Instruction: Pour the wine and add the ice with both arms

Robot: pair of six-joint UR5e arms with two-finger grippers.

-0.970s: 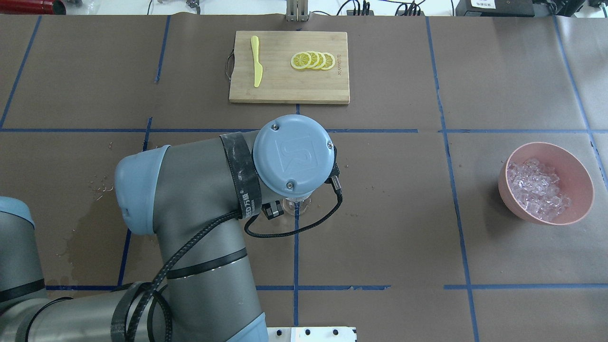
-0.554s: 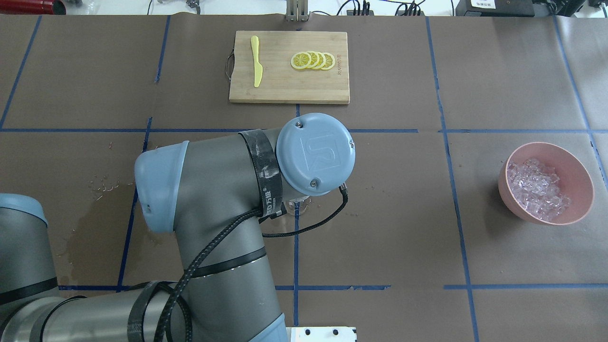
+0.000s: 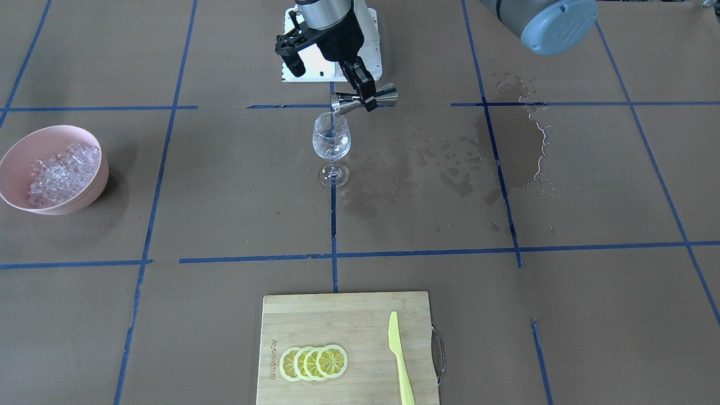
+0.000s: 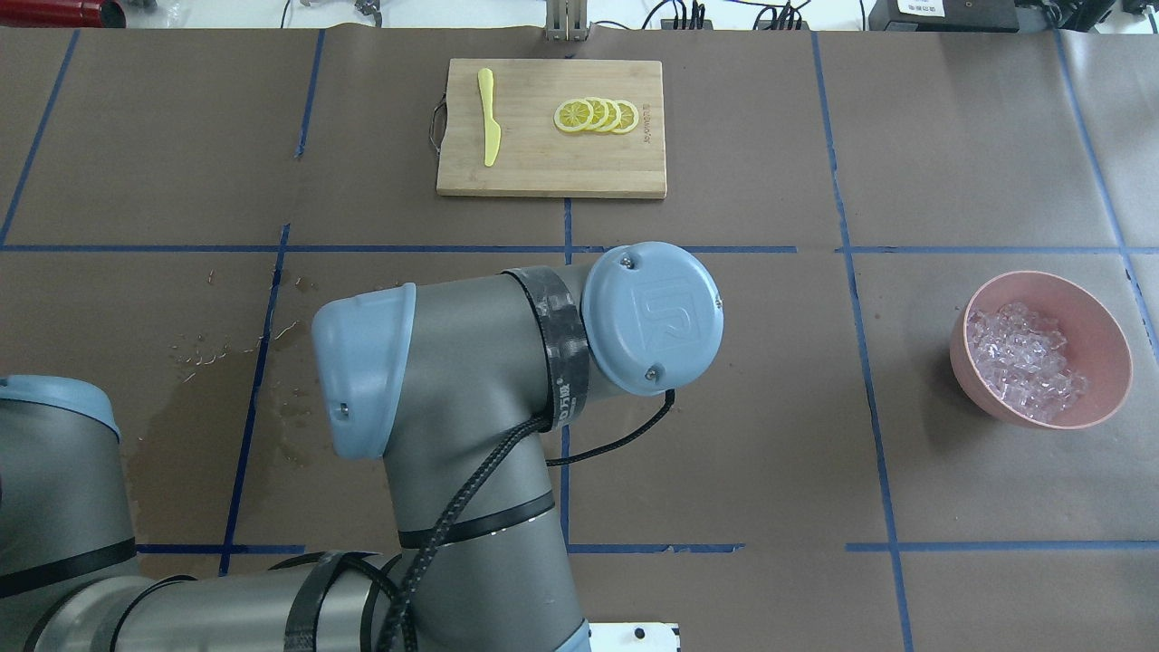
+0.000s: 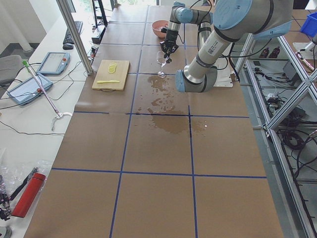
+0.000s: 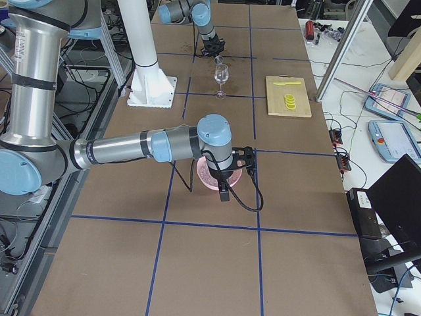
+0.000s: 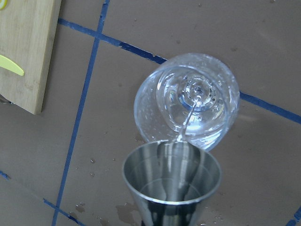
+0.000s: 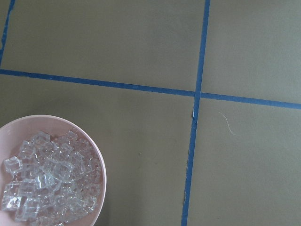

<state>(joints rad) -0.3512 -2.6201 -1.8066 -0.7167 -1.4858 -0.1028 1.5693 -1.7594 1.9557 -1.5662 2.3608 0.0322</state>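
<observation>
A clear wine glass (image 3: pixel 332 140) stands upright at the table's middle. My left gripper (image 3: pixel 368 101) is shut on a steel jigger (image 3: pixel 344 103) that lies tipped sideways just above the glass rim. In the left wrist view a thin clear stream runs from the jigger (image 7: pixel 171 179) into the wine glass (image 7: pixel 188 101). The left arm (image 4: pixel 471 380) hides the glass from overhead. The ice (image 4: pixel 1023 353) fills a pink bowl (image 4: pixel 1114 362) at the table's right. My right gripper (image 6: pixel 225 192) hangs near the bowl; I cannot tell its state. The ice (image 8: pixel 47 183) shows in the right wrist view's lower left.
A wooden cutting board (image 3: pixel 270 315) at the far edge carries lemon slices (image 3: pixel 313 363) and a yellow knife (image 3: pixel 400 360). Wet patches (image 3: pixel 506 146) darken the paper on my left side. The white pedestal base (image 3: pixel 376 34) sits on the near side of the glass.
The left arm's wrist and elbow have swung rightward and a little nearer in the overhead view. They now cover the glass foot that showed before.
</observation>
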